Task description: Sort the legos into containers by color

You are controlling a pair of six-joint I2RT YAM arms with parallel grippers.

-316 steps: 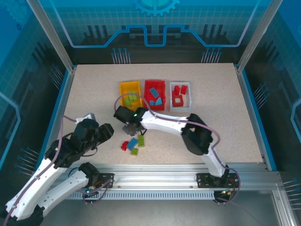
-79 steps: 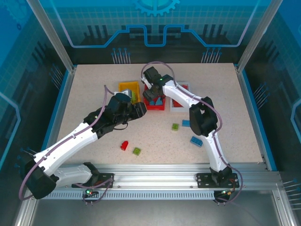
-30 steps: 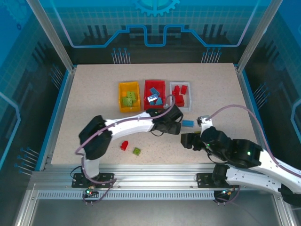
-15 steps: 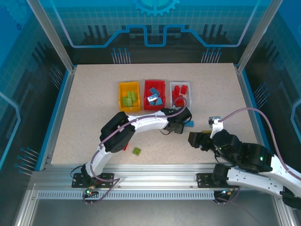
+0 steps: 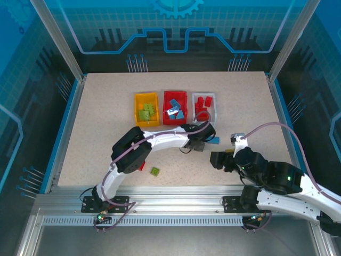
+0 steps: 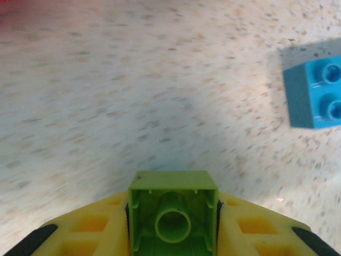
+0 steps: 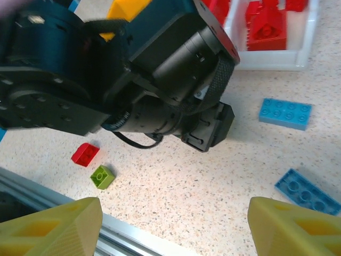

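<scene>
Left gripper clamped on lime green brick, hollow underside turned toward wrist camera, low over table, blue brick nearby. Yellow-orange bin judged destination: greens already gathered there. Right gripper spread wide, empty, moving high above the table, just right of the left gripper.

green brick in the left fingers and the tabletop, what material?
The green brick: moulded plastic by the look, smooth with a slight sheen, hollow underside with a tube. The tabletop: speckled beige, matte, probably laminate or stone-look composite; can't tell which.
</scene>
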